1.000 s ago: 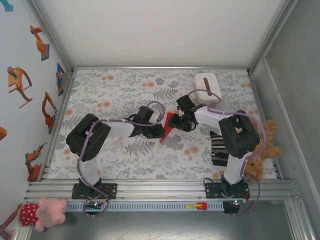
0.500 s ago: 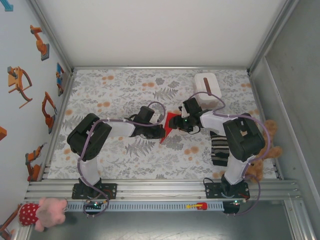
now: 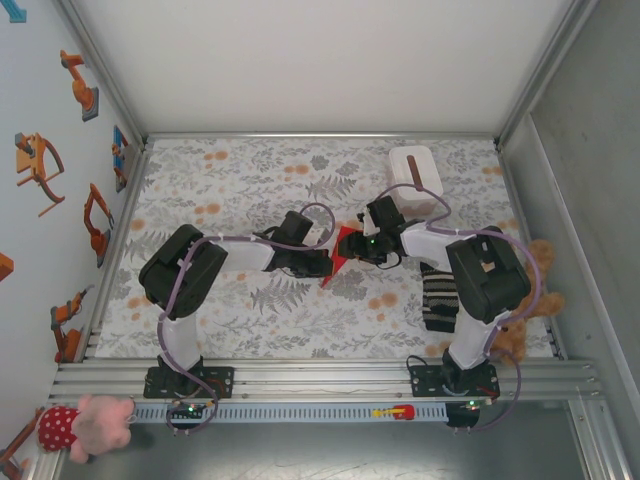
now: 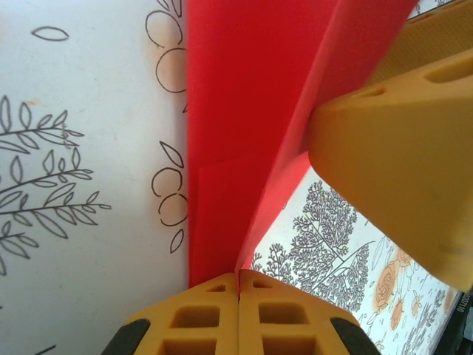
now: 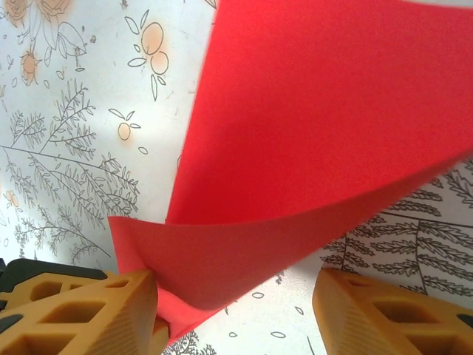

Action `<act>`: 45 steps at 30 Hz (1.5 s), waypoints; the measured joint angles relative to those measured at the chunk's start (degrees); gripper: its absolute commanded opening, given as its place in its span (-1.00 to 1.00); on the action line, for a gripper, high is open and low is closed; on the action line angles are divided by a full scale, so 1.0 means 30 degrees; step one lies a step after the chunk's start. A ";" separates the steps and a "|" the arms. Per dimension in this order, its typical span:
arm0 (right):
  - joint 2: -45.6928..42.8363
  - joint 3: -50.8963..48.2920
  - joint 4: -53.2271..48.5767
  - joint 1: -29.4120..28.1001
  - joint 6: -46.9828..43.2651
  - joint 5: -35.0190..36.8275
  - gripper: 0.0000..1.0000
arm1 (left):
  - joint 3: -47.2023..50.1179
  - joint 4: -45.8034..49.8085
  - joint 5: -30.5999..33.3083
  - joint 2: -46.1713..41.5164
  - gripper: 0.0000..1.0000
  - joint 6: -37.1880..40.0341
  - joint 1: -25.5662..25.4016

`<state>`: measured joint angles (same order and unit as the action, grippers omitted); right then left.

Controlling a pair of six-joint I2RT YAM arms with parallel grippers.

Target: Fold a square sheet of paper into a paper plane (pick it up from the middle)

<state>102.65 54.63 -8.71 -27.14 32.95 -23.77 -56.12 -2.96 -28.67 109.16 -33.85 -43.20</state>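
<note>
Overhead, the floral bench [image 3: 200,190] carries a white box [image 3: 415,172] at far right and a striped cloth [image 3: 437,298] at near right, partly under the right arm. A teddy bear [image 3: 535,285] sits at the right edge, and a pink plush toy [image 3: 85,420] lies near left by the rail. Both arms meet at the centre and cover much of the red paper [image 3: 343,250], which lies mid-bench, just left of the box. The wrist views supply what the arms hide. Left fingers [image 4: 222,296]: pressed together, clamped on the paper's edge at a crease, with one layer raised off the bench. Right fingers [image 5: 89,303]: apart, with the paper's curled lower edge between them. It touches one finger and stays clear of the other.
</note>
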 measured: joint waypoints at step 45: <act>-0.2608 -0.0954 -0.2055 0.0270 -0.0007 0.1260 -0.17 | -0.0729 0.0860 -0.0321 0.0437 -0.88 0.0211 -0.0073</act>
<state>94.83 51.77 -14.87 -26.33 32.93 -19.99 -58.30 -0.38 -29.63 110.48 -33.21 -43.42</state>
